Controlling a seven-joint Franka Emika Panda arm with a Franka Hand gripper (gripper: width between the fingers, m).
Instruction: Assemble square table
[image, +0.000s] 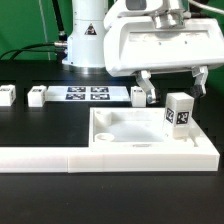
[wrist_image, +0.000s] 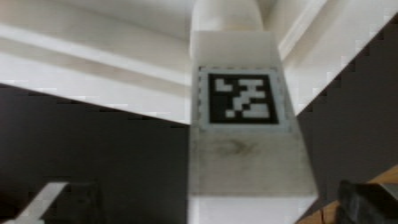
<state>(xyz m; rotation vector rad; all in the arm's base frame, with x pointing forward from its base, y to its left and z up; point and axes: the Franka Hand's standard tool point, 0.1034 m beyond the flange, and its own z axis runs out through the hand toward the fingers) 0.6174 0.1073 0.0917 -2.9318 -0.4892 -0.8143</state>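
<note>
Square slab (image: 112, 120) lies on the counter (image: 40, 125), directly behind the long run of the L-shaped barrier (image: 50, 157) and against it, toward the exterior view's right. The upright leg (image: 180, 112) stands on the slab at its right side, by the near corner. The hand (image: 172, 88) is above that leg, with its fingers (wrist_image: 45, 205) on either side and apart from it. A row runs behind the slab, left to right: leftmost leg (image: 8, 95), second leg (image: 38, 95), marker board (image: 85, 94), third leg (image: 138, 96) — the last just beyond the slab's far edge.
</note>
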